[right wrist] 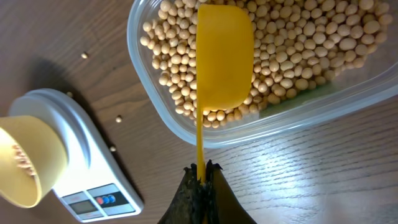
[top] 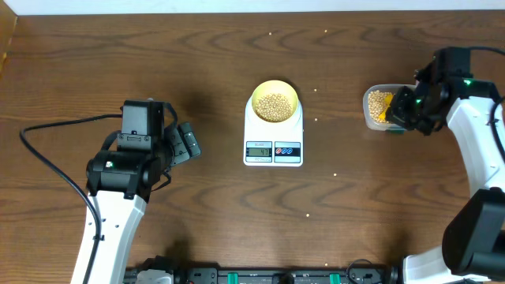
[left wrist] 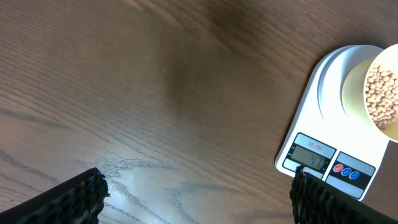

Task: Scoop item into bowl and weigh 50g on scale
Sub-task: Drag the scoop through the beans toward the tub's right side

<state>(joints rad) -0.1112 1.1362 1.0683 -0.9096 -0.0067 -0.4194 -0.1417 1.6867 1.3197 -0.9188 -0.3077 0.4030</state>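
Observation:
The pale-yellow bowl (top: 274, 101) sits on the white scale (top: 273, 150) at the table's middle, with tan beans (top: 274, 106) inside it. At the right, more beans (right wrist: 298, 43) fill a clear container (top: 377, 108). My right gripper (right wrist: 200, 169) is shut on the handle of a yellow scoop (right wrist: 224, 56), whose cup hangs over the beans in the container. Left of the scale, my left gripper (left wrist: 196, 193) stands open over bare wood, holding nothing. The scale (left wrist: 329, 137) and bowl (left wrist: 379, 87) show at the right in the left wrist view.
A few stray beans (top: 316, 120) lie on the wood around the scale. The table's back edge runs along the top of the overhead view, and a black cable (top: 47, 158) loops at the left.

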